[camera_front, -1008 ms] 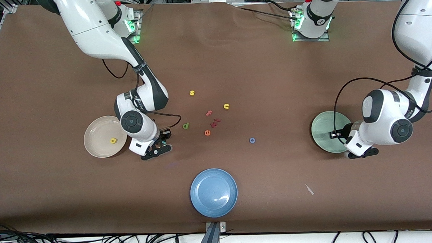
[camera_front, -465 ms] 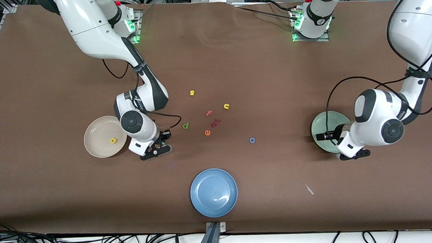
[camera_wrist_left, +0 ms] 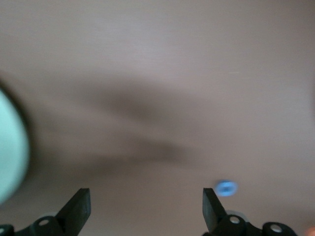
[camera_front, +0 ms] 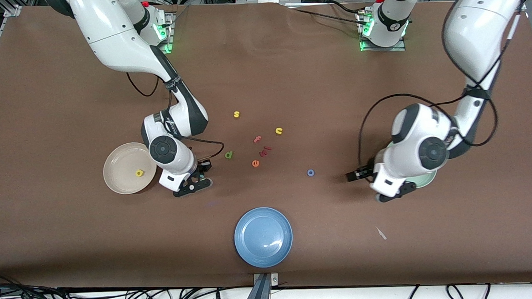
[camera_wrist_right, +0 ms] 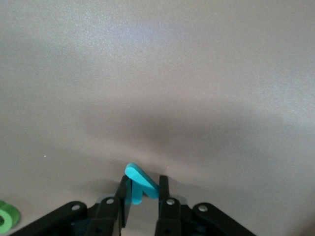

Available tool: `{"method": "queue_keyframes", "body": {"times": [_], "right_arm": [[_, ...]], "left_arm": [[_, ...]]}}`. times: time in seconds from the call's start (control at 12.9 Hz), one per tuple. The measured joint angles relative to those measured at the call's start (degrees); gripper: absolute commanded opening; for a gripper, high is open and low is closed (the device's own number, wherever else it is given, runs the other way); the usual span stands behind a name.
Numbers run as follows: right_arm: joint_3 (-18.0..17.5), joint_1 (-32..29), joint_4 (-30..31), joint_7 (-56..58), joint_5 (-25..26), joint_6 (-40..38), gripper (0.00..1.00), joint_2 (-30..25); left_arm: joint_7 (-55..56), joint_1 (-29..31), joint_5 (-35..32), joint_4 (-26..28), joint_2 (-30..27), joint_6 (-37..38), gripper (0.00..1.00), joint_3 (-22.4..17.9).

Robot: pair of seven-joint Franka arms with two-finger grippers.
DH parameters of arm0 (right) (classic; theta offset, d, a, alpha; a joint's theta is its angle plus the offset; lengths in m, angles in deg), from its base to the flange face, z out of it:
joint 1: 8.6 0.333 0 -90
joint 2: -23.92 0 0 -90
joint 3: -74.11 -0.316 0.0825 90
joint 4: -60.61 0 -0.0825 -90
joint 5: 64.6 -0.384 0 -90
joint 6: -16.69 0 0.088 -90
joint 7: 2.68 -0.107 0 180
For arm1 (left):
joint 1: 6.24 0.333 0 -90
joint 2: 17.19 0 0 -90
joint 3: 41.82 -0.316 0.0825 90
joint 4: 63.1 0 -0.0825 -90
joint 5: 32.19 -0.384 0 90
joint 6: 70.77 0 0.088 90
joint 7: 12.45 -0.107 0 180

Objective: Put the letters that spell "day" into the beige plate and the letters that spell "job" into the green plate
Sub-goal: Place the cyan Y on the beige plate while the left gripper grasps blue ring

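The right gripper (camera_front: 199,178) is clamped on the teal y (camera_wrist_right: 139,186). It pinches the little letter by its stem, and one end of the y's long stroke sticks up above the fingertips (camera_wrist_right: 164,183). The gripper is down low at the table, just beside the beige plate (camera_front: 118,180), where the yellow a (camera_front: 139,173) already lies. The green d (camera_front: 228,155) lies on the table near this gripper, toward the middle of the table.

The left gripper (camera_wrist_left: 145,209) has its fingers wide apart and holds nothing. It hangs above bare table just off the green plate (camera_front: 428,178), which its arm mostly hides. The blue o (camera_wrist_left: 226,188) lies ahead of it, close to one fingertip.

The letters look like thin foam, so they should be very light and a bit squashy. They lie flat, so a good hold is probably across a thin stroke, or across one side of the o's ring. A loose pinch could let such a small piece twist or slip.
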Motion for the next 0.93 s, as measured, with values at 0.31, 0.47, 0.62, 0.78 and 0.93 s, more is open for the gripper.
{"method": "queue_keyframes", "body": {"times": [0.31,0.47,0.62,0.78,0.93], "right_arm": [[1.3,-0.2,-0.5,-0.2,0.0,-2.5,0.04,-1.1],[2.9,-0.6,-0.2,-0.1,0.0,-5.0,0.04,-3.3],[5.0,-0.6,1.9,1.0,0.0,-5.8,0.04,-6.3],[7.6,-0.7,6.5,4.0,0.0,-5.0,0.04,-10.2],[10.7,-0.8,12.8,8.7,0.0,-1.7,0.04,-14.1]], "left_arm": [[7.3,-9.7,0.0,-2.8,6.0,-8.2,0.99,-4.6],[9.0,-15.6,0.0,-3.6,7.5,-9.5,0.88,-10.0],[10.3,-18.9,0.0,-4.5,8.2,-9.6,0.82,-12.3],[10.8,-20.4,0.0,-5.5,8.4,-9.6,0.67,-12.4],[11.0,-21.8,0.0,-5.6,8.5,-9.6,0.54,-12.6]]}}
